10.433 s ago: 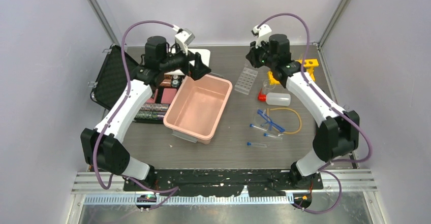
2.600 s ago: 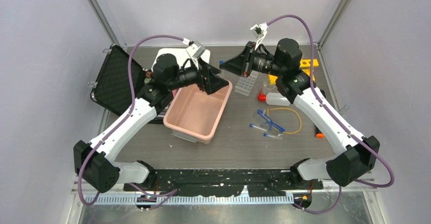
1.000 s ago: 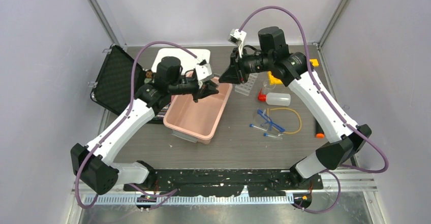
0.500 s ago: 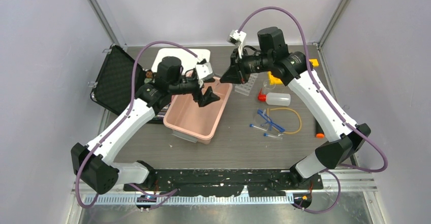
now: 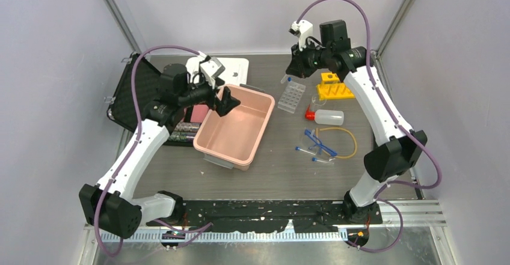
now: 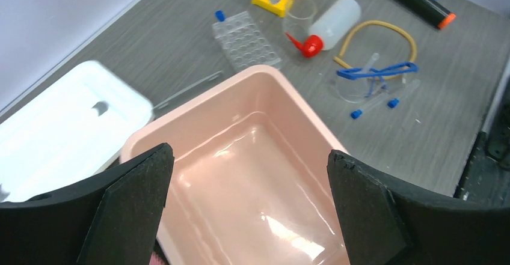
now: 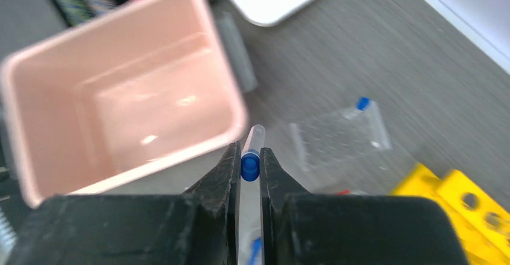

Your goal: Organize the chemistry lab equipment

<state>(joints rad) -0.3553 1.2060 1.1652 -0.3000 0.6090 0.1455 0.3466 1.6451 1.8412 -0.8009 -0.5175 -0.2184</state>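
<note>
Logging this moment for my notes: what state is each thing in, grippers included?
Left gripper: open, over the pink tub.
Right gripper: shut on a blue-capped test tube.
Pink tub: uncovered, empty.
White lid: off, lying flat behind the tub.
Squeeze bottle: lying on its side, capped.
Black case: open.

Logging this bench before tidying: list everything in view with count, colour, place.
Plastic tub: one, pink, centre.
Flat lid: one, white, behind tub.
Hard case: one, black, far left.
Tube tray: one, clear, right of tub.
Tube rack: one, yellow, right of tray.
Beaker: one, clear, by rack.
Squeeze bottle: one, white, red cap, beside beaker.
Safety glasses: one, blue, right of tub.
Tubing loop: one, yellow, right of glasses.
Capped test tubes: at least three, clear, blue caps; two by glasses, one held.
Left gripper: open, over tub.
Right gripper: shut on test tube.
</note>
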